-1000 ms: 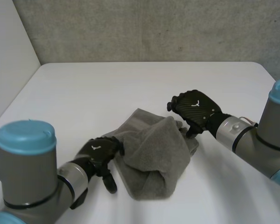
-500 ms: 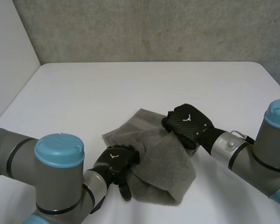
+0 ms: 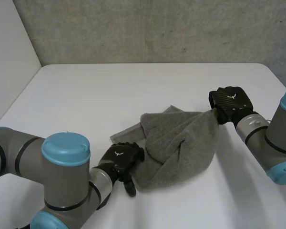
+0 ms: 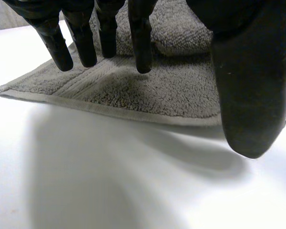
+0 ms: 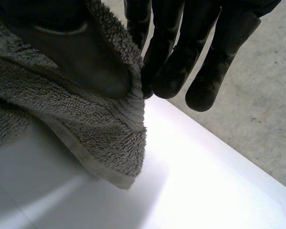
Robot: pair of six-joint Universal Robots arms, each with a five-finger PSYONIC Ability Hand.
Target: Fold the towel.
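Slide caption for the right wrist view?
Right robot hand pinches a corner of the grey towel between thumb and fingers, above the white table.

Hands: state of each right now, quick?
Left hand: open, straight fingers over the towel near its edge.
Right hand: shut on the towel, corner pinched between thumb and fingers.

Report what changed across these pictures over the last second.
The right hand, pinching a corner of the grey terry towel, dipped in over the heap, then swung out toward the robot's right, drawing the towel that way. The left hand shifted slightly inward with the towel's left edge. Unchanged: the towel stays bunched on the white table.
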